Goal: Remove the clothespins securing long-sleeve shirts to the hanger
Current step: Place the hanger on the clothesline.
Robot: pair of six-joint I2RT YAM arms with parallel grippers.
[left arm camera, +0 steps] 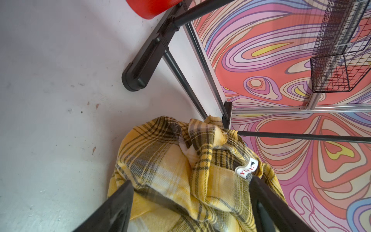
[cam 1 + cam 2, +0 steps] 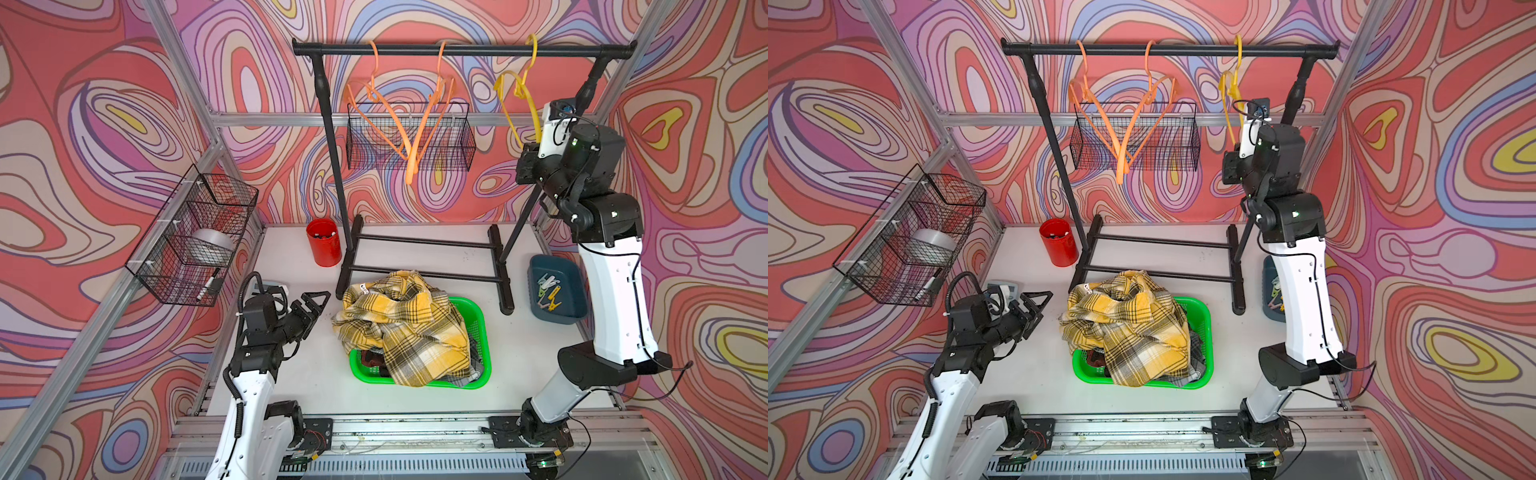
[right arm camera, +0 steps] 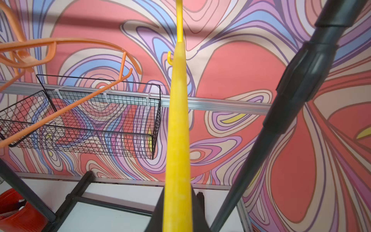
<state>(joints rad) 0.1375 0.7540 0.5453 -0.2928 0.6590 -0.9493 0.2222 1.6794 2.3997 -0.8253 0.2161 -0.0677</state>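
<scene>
the right gripper [image 3: 177, 209], upper right in both top views, is clamped on the lower end of the bare yellow hanger [image 2: 517, 104], whose long arm runs up to the rail [image 2: 457, 50]. no clip shows on it, as far as i can tell. the clothespins [image 2: 548, 291] lie in the blue bin [image 2: 559, 318] below that arm. the long-sleeve shirts [image 2: 403, 328] fill the green basket [image 2: 486, 349] at centre, beside the wide-open left gripper [image 2: 318, 307].

Shirts [image 2: 403, 328] heaped in basket [image 2: 361, 372], frame centre. Rack [image 2: 415, 50] behind, upper centre; three hangers [image 2: 411, 158] on its rail. Clothespins [image 2: 548, 289] in tray [image 2: 570, 301], right of basket. Cup [image 2: 324, 247] left of rack foot.
</scene>
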